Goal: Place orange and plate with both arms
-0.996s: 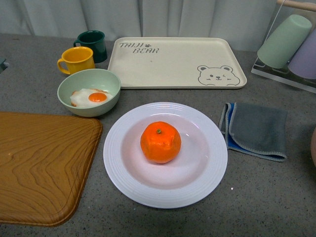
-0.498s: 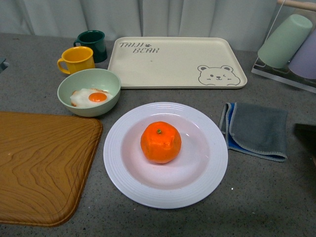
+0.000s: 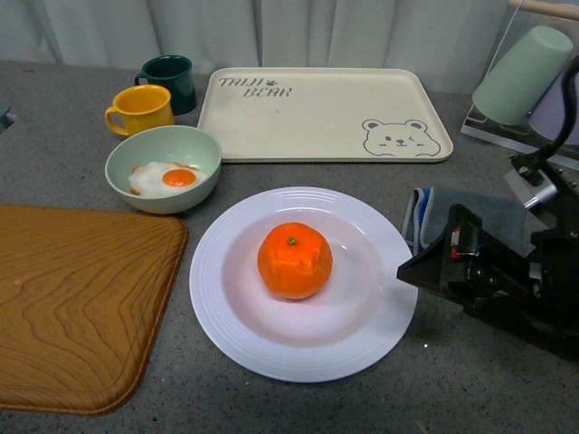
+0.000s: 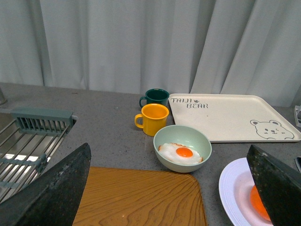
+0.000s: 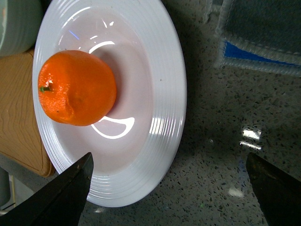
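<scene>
Showing rack [image 4: 42,120], cropped orange [image 4: 258,203]: left wrist

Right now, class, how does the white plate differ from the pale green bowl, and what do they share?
The plate is white, wide and shallow; the bowl is pale green, narrower and deeper. The plate holds an orange; the bowl holds a fried egg. Both are round and sit upright on the grey countertop.

Kitchen. Grey speckled countertop [image 3: 72,136] with a steel sink [image 4: 19,160] and drain grille [image 4: 42,120] set into it. Tableware out: yellow mug [image 3: 140,108], green mug [image 3: 170,81], bowl [image 3: 163,202] with a fried egg [image 3: 172,178], white plate [image 3: 213,307]. Upturned cups [image 3: 523,74] on a rack far right, folded dishcloth [image 5: 263,23]. White curtain [image 3: 271,32] behind.
</scene>
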Robot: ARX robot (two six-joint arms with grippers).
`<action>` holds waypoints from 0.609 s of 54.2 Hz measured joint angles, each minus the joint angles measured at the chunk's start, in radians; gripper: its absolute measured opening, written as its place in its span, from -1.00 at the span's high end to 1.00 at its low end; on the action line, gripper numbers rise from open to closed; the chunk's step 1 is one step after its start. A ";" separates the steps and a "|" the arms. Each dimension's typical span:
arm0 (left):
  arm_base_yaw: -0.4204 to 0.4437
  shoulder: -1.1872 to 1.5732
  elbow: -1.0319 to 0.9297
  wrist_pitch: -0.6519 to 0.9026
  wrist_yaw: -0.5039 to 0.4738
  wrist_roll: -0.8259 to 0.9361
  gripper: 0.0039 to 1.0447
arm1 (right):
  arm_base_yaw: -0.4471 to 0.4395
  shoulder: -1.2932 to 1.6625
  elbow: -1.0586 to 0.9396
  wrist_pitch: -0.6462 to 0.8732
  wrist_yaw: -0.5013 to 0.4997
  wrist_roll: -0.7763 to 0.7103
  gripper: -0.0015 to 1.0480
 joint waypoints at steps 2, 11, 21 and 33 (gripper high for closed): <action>0.000 0.000 0.000 0.000 0.000 0.000 -0.88 | 0.003 0.024 0.015 0.000 -0.002 0.010 -0.82; 0.000 0.000 0.000 0.000 0.000 0.000 -0.88 | 0.027 0.111 0.072 0.047 -0.030 0.076 -0.82; 0.000 0.000 0.000 0.000 0.000 0.000 -0.88 | 0.049 0.180 0.115 0.099 -0.047 0.171 -0.82; 0.000 0.000 0.000 0.000 0.000 0.000 -0.88 | 0.061 0.238 0.147 0.128 -0.066 0.288 -0.78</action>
